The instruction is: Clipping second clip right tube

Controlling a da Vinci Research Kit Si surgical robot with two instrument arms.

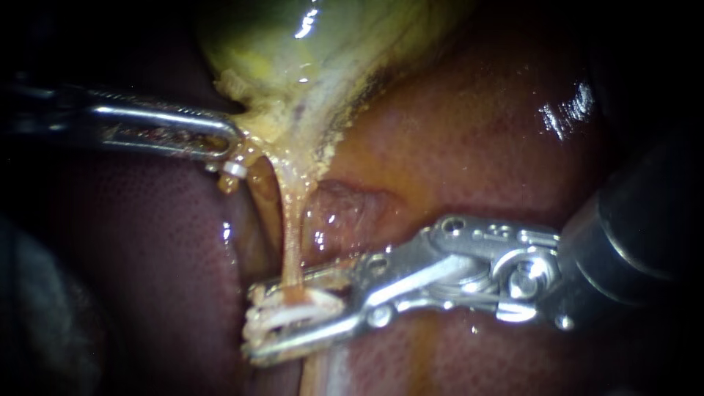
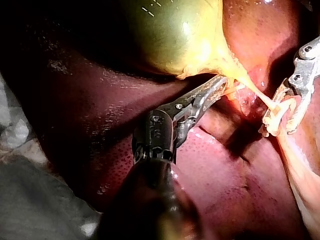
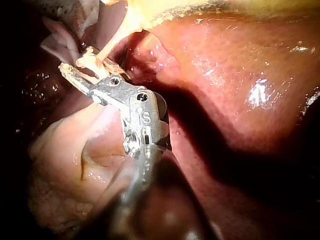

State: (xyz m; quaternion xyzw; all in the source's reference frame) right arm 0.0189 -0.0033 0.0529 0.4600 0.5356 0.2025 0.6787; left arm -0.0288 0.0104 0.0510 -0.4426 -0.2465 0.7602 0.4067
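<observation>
Right instrument: its slender silver jaws stand partly apart, holding a white clip astride the thin pale tube below the yellow-green gallbladder. Left instrument: jaws clamped on that gallbladder's lower edge.

A readable letter "S" appears on the silver instrument's metal body in the right wrist view
</observation>
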